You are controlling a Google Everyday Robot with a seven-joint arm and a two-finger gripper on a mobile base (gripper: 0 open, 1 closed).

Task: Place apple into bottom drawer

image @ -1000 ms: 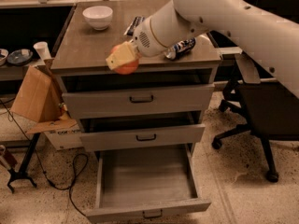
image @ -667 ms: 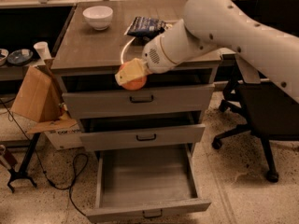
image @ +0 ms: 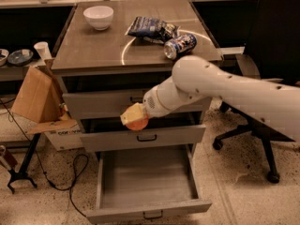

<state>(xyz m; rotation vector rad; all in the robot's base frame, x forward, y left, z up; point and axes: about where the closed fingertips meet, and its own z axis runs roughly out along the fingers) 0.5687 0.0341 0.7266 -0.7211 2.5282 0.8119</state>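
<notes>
My gripper [image: 134,117] is shut on the orange-red apple [image: 138,123], which peeks out below the pale fingers. It hangs in front of the middle drawer [image: 143,138], above the back of the bottom drawer [image: 146,182]. The bottom drawer is pulled fully out, a deep grey tray with nothing in it and a small dark handle at its front. My white arm reaches in from the right.
On the cabinet top [image: 93,50] stand a white bowl [image: 98,17], a blue chip bag [image: 152,28] and a blue can [image: 179,46]. A cardboard box [image: 37,97] leans at the left. A black office chair [image: 272,78] stands at the right. The top and middle drawers stand slightly open.
My gripper has carried the apple down from the cabinet's top edge, past the top drawer, to the level of the middle drawer.
</notes>
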